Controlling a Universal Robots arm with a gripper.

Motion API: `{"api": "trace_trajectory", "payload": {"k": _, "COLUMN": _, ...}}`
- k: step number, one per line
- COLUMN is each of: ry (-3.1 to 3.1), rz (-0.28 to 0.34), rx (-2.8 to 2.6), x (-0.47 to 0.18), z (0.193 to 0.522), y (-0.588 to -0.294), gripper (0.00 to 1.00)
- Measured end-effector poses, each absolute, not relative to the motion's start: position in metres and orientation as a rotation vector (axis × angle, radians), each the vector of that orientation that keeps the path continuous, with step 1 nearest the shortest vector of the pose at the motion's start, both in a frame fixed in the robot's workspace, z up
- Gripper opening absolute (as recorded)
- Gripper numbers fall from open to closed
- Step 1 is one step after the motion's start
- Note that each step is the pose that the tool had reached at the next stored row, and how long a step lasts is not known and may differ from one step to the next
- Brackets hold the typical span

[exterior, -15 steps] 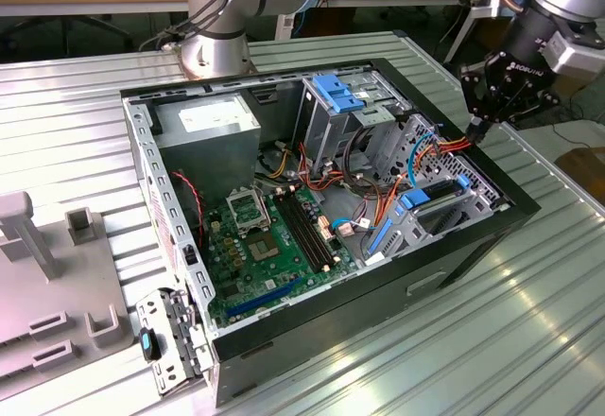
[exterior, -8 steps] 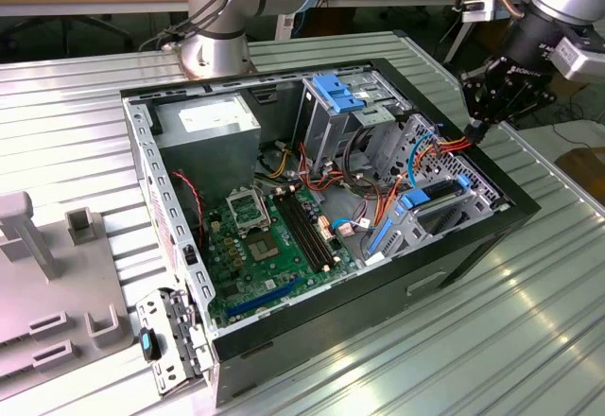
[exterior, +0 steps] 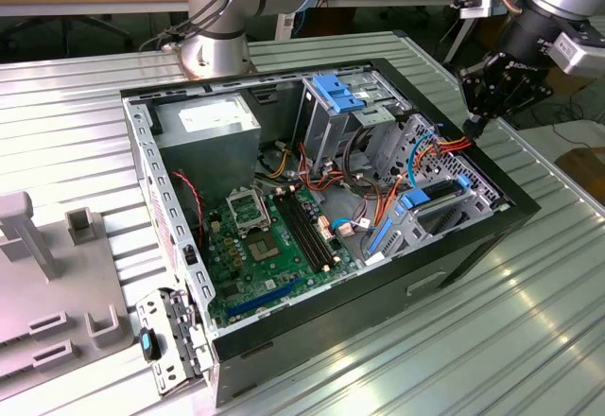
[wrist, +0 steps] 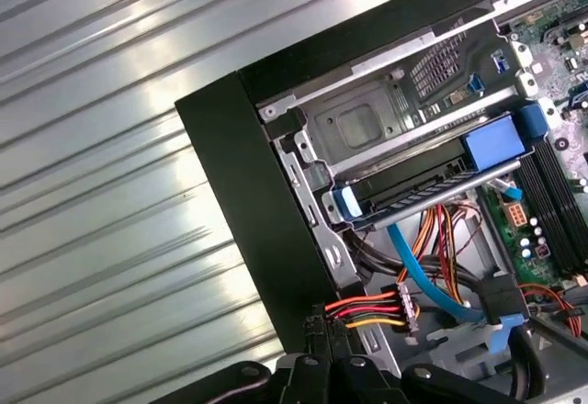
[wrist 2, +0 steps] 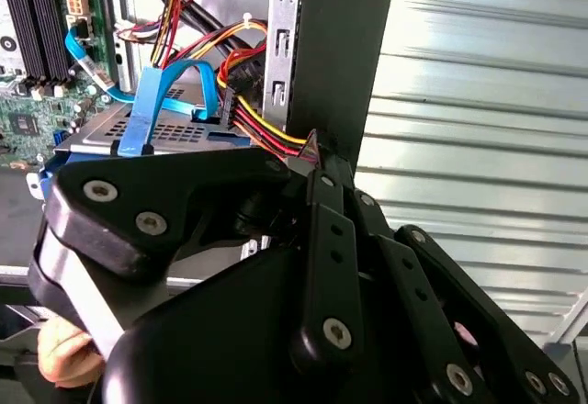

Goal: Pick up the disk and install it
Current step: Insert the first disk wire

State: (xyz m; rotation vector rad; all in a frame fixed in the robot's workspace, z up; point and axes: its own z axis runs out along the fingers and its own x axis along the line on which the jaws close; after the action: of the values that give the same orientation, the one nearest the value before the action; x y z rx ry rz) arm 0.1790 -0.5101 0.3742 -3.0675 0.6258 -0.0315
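The disk (exterior: 437, 197), dark grey with bright blue rails, lies flat in the bay at the front corner of the open computer case (exterior: 492, 210), on the exterior view's right. Both wrist views show the disk (wrist: 418, 190) (wrist 2: 161, 134) seated in its metal frame, with a blue cable looping over it. My gripper (exterior: 475, 125) hangs just above the case's wall beside that bay. Its black fingers are shut on the end of the power wires. The gripper's tip (wrist 2: 315, 147) (wrist: 326, 331) holds the red, yellow and black power wires (wrist: 367, 308).
The case lies open on a ribbed metal table (exterior: 529, 321), with a green motherboard (exterior: 269, 246), a power supply (exterior: 208, 118) and a tall cage with a blue latch (exterior: 336, 90). A grey fixture (exterior: 47, 284) and a loose metal bracket (exterior: 170, 340) lie at the exterior view's left.
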Motion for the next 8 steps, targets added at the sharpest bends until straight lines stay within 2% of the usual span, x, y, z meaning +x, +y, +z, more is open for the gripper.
{"api": "trace_trajectory", "payload": {"k": 3, "ry": 0.556, "rz": -0.031, "rx": -3.081, "x": 0.1790, "z": 0.3742, "y": -0.5102, "gripper": 0.30}}
{"api": "trace_trajectory", "payload": {"k": 8, "ry": 0.470, "rz": -0.033, "rx": -3.094, "x": 0.1791, "z": 0.3729, "y": -0.5111, "gripper": 0.30}}
